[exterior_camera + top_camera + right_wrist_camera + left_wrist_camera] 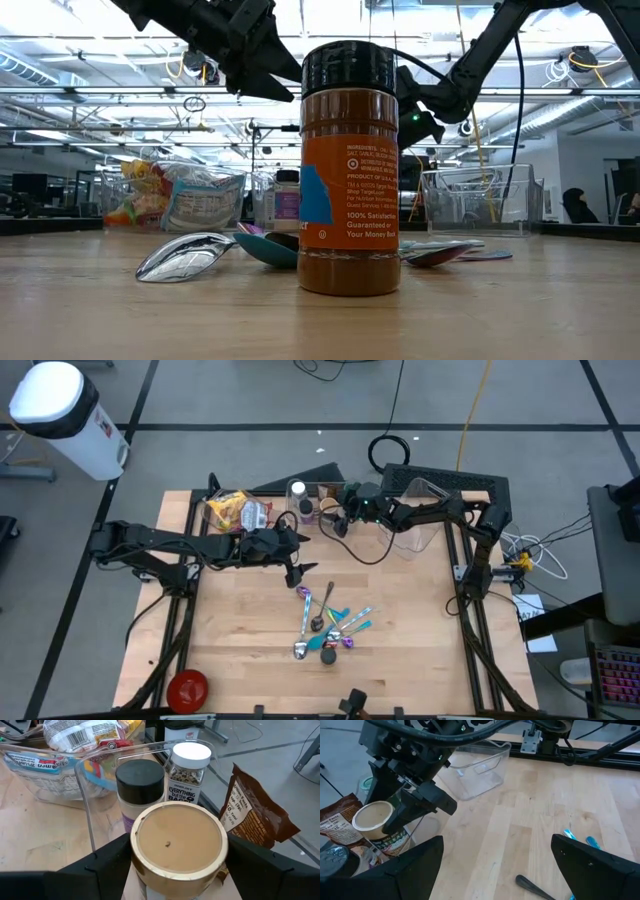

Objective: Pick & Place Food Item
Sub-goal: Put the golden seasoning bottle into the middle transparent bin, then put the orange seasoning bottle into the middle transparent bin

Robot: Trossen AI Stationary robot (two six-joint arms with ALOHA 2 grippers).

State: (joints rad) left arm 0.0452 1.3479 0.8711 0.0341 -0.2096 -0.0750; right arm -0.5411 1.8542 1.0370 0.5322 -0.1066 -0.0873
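Observation:
A paper cup with a tan lid [177,840] stands among the food items at the table's far side, and also shows in the left wrist view [374,820]. My right gripper [177,862] reaches in from the right [335,520], one finger on each side of the cup. My left gripper [495,870] is open and empty above the bare wood near the table's middle [295,568]. A clear plastic container [418,510] stands at the far right. My right gripper holds the cup by its side wall [137,870], just below the lid's rim, pinched between the two fingers. The fingers [420,806] come roughly level from the table's right side. The cup is upright; whether its base is on the table is hidden.
A black-lidded jar [140,782], a white-lidded seasoning jar [189,770] and a brown bag [255,810] crowd the cup. A clear bin of snack bags [235,512] stands far left. Spoons [325,625] and a black-capped spice bottle [349,170] lie near the middle, with a red bowl [187,687] near left.

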